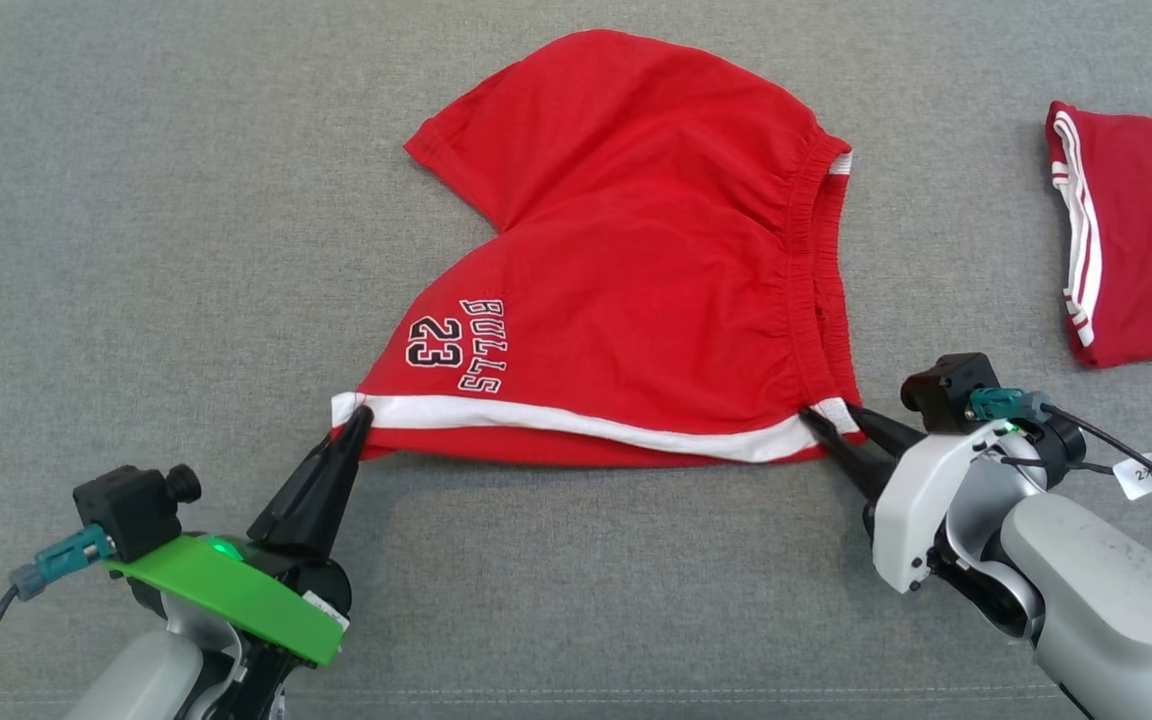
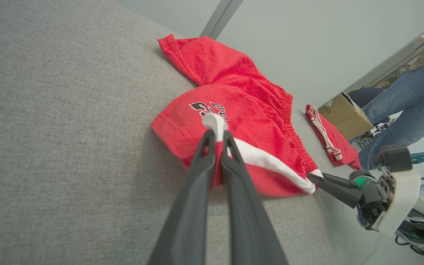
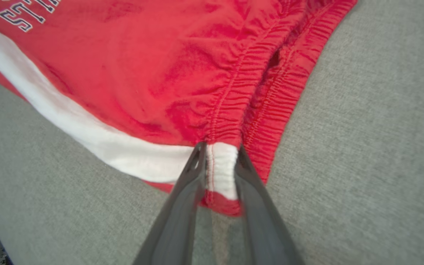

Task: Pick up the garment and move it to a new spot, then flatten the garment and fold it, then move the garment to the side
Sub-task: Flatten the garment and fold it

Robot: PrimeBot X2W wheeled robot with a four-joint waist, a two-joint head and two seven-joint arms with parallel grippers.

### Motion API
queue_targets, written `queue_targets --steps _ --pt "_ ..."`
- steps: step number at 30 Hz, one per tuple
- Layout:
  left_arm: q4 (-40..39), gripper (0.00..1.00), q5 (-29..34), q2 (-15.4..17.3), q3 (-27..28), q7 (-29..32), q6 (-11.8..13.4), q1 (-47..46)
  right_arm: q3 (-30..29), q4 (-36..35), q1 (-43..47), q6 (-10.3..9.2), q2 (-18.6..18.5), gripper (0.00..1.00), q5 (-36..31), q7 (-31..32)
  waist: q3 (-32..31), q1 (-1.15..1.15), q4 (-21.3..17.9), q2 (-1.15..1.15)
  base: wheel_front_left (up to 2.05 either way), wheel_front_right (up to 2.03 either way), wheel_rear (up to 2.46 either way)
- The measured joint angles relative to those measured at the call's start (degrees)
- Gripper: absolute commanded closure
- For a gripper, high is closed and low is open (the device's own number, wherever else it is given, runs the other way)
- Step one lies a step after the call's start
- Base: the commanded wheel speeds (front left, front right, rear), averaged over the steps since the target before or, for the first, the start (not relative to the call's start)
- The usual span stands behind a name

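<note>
A: Head view first: the garment point(image 1: 636, 250), red shorts, lying on the grey fabric worktop point(image 1: 136, 250) about midway between its left and right edges. Waistband toward the right edge, leg openings toward the left, white side stripe along the near side. Handling?

B: Judged light, soft and limp; thin knit, no stiffness bar the gathered elastic waistband. Likely to sag between two holds and to drag on the grey fabric rather than glide. Neither fragile nor slippery.

A: Where to take hold?

B: At the stripe's two ends, as now. Near side, leftward: left gripper point(image 1: 363, 412), pressed together on the hem corner, white tuft poking past the tips in the left wrist view. Near side, rightward: right gripper point(image 1: 832, 413), nipped onto the white end of the waistband, cloth packed between the fingers and touching both in the right wrist view. Sound spots, at a guess: doubled, stitched edges, harder to lose than a single layer.

A: Writing?

B: "BULLS" above "23", outlined lettering, on the leg near the left hold. Small white tag point(image 1: 1141, 478) on the right arm's cable: begins with a 2, rest unreadable.

A: Else?

B: Second red piece point(image 1: 1136, 230), white-striped, at the right edge, well apart. Left wrist view, beyond the worktop: person point(image 2: 410, 99) in jeans, cardboard box point(image 2: 344, 114) beside
</note>
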Motion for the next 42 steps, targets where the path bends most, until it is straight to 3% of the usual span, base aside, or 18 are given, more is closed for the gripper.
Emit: queue_targets --steps 2,3,9,17,22,28,32,37,42 --pt "0.05 1.00 0.00 0.01 0.36 -0.15 0.00 0.00 -0.29 0.00 -0.01 0.00 -0.03 0.96 0.00 -0.03 -0.03 0.00 0.04 0.00 0.00 0.00 0.00" --pt "0.13 1.00 0.00 0.01 0.48 -0.16 0.00 0.00 -0.53 -0.02 -0.01 0.00 -0.03 1.00 0.02 -0.27 -0.07 0.00 0.04 0.00 0.00 0.00 0.00" --pt "0.93 1.00 0.05 0.43 2.00 -0.16 0.00 -0.01 -3.76 -2.79 -0.64 0.47 -0.02 1.00 2.44 -2.47 -1.26 0.00 -0.34 0.00 0.00 0.00 0.00" --pt "-3.75 1.00 2.34 4.58 6.80 -0.47 0.00 -4.11 -10.45 -13.12 -7.50 1.48 -0.99 1.00 7.84 -5.24 -4.49 0.00 -1.29 0.00 0.00 0.00 0.00" --pt "-9.25 1.00 2.34 8.99 10.33 -0.14 0.02 -7.96 -12.85 -19.17 -9.81 1.98 -2.23 1.00 11.51 -5.33 -7.13 0.00 -1.89 0.00 0.00 0.00 0.00" --pt "-19.33 1.00 -0.10 15.22 15.02 5.57 1.85 -12.90 -17.98 -27.85 -13.22 1.98 -4.38 1.00 17.92 -2.43 -9.15 0.00 -3.20 0.00 0.00 0.00 0.00" --pt "-22.43 1.00 -2.41 16.64 15.91 8.94 2.67 -15.70 -19.69 -29.52 -14.69 1.89 -5.14 1.00 20.68 0.05 -8.40 0.00 -3.42 0.00 0.00 0.00 0.00" --pt "-19.08 1.00 -6.55 17.45 15.13 15.37 4.39 -19.45 -17.93 -27.97 -15.45 -0.20 -3.27 1.00 25.13 5.60 -5.74 0.00 -3.25 0.00 0.00 0.00 0.00" --pt "-10.94 1.00 -7.65 16.71 13.78 18.76 5.64 -24.94 -14.66 -21.68 -22.26 -3.18 1.51 1.00 21.62 8.22 -2.29 0.00 -2.87 0.00 0.00 0.00 0.00"
